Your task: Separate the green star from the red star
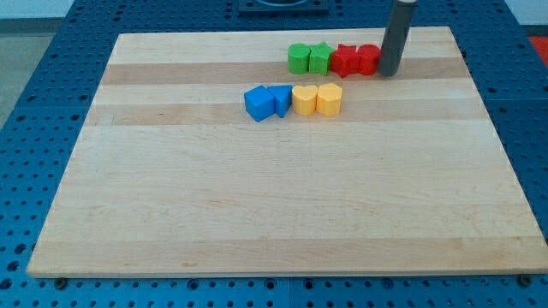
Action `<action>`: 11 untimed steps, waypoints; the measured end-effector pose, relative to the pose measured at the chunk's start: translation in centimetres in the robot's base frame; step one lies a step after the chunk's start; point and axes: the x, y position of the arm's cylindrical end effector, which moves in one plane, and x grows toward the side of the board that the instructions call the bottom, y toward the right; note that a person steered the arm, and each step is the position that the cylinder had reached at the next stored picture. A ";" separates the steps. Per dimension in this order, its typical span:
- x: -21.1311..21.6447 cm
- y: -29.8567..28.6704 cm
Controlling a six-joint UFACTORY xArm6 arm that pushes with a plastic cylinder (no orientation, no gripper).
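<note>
My tip, a bare rod with no fingers to open or close, touches the red row's 3 o'clock end, so the red star and green star beyond lie toward 9 o'clock.

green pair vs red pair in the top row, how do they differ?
The green blocks sit at the row's left end; the red blocks sit at its right. My tip touches the red pair's right side, away from the green. Green is on the far side from the tip. Both pairs are in one touching row.
</note>
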 end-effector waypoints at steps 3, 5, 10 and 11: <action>-4.5 4.8; -6.9 0.1; -5.2 -10.9; -5.2 -12.2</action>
